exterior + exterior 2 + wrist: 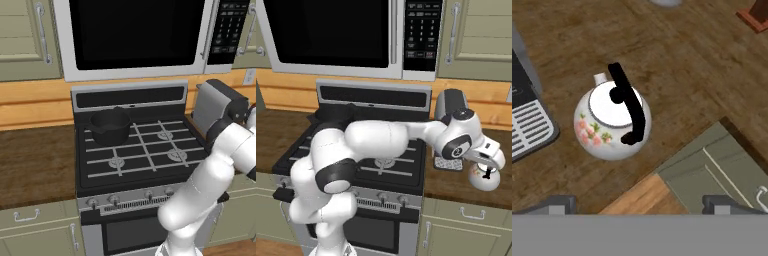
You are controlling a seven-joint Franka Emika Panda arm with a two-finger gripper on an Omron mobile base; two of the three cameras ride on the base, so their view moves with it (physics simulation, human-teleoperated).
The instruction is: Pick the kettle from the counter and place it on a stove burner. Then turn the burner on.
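Spread wide, the end effector (637, 202) hangs above the kettle (612, 120) — nothing gripped. Kettle sits on the counter (687, 60) — lifting, placing, burner all remain.

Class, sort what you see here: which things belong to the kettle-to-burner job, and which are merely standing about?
Belongs to the job:
- kettle, standing on the counter
- stove burner, bare
- gripper, open above the kettle

Just standing about:
- black pot on the back left burner
- microwave above the stove
- coffee machine beside the stove
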